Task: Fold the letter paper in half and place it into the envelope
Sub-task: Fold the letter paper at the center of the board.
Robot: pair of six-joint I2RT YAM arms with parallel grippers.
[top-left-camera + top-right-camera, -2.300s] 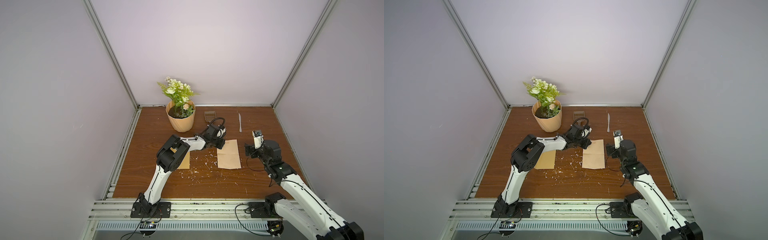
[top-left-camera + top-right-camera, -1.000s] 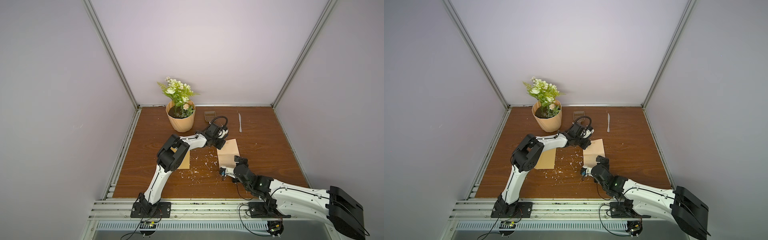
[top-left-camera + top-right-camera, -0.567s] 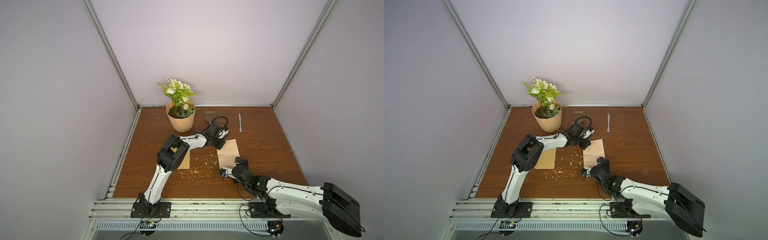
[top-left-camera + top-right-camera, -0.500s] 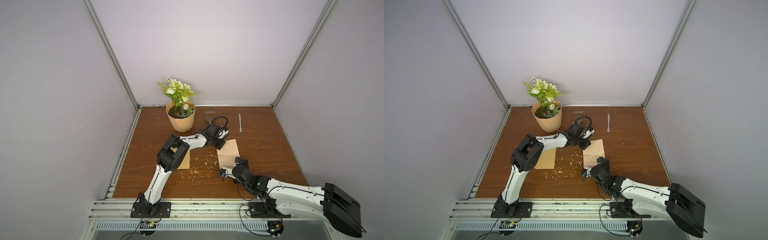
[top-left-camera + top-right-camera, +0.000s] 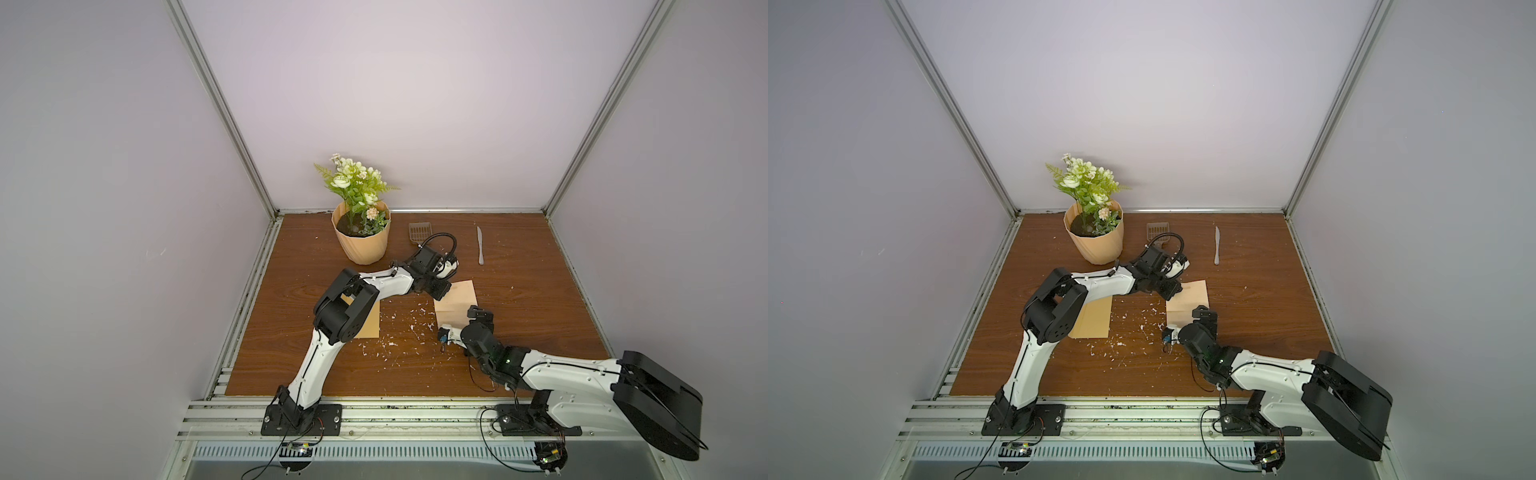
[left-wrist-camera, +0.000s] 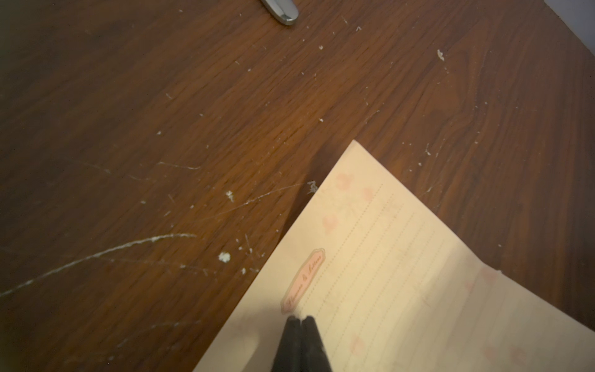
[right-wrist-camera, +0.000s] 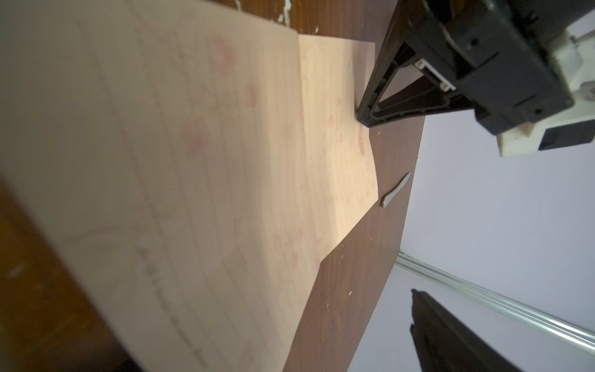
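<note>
The letter paper (image 5: 456,301) (image 5: 1188,301), a pale cream lined sheet with pink prints, lies right of the table's middle. My left gripper (image 5: 439,296) (image 6: 301,319) (image 7: 365,119) is shut, its tips pressing down on the sheet's far left corner. At the sheet's near edge, my right gripper (image 5: 465,322) (image 5: 1196,320) is open. The right wrist view shows one dark finger (image 7: 450,338) beside the paper (image 7: 199,167), whose near half seems raised; the other finger is hidden. The mustard envelope (image 5: 369,326) (image 5: 1094,322) lies flat further left, partly under my left arm.
A grey knife (image 5: 480,245) (image 7: 394,193) lies beyond the paper. At the back left stand a potted plant (image 5: 361,241) and a small brown grid piece (image 5: 419,232). White crumbs (image 5: 399,328) are scattered between envelope and paper. Walls enclose three sides.
My right arm swung from the paper's right side to its near edge, and the sheet's near part came up. In the last second it only shifted slightly. The left gripper stayed put.
</note>
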